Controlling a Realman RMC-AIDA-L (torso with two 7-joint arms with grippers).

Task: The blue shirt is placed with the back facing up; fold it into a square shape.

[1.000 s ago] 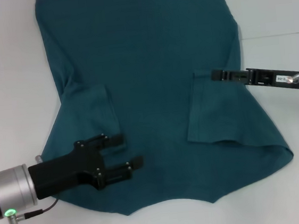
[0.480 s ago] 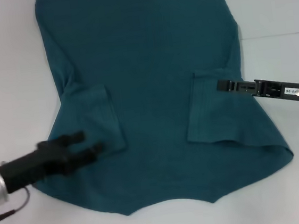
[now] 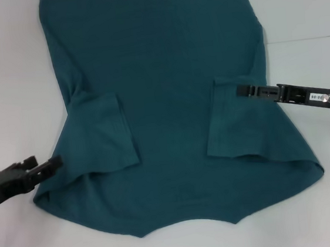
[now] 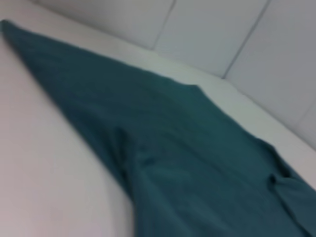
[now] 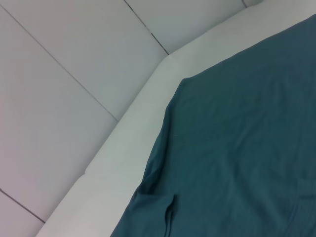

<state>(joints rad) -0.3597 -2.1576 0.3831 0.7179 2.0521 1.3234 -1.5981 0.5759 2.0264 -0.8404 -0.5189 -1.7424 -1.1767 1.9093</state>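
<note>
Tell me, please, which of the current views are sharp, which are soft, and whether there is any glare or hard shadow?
Head view: sharp and evenly lit, no glare, only faint shadow under the blue shirt; the left pincer is motion-blurred and the right pincer is crisp. Left wrist view: plainly soft, shirt folds smeared. Right wrist view: fairly clear, with even light.

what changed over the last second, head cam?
The left gripper pulled back off the blue shirt toward the robot's left and now sits at the shirt's left edge, holding nothing. The right gripper barely shifted and stays over the folded-in right sleeve. Both sleeve folds and the shirt's outline look unchanged.
</note>
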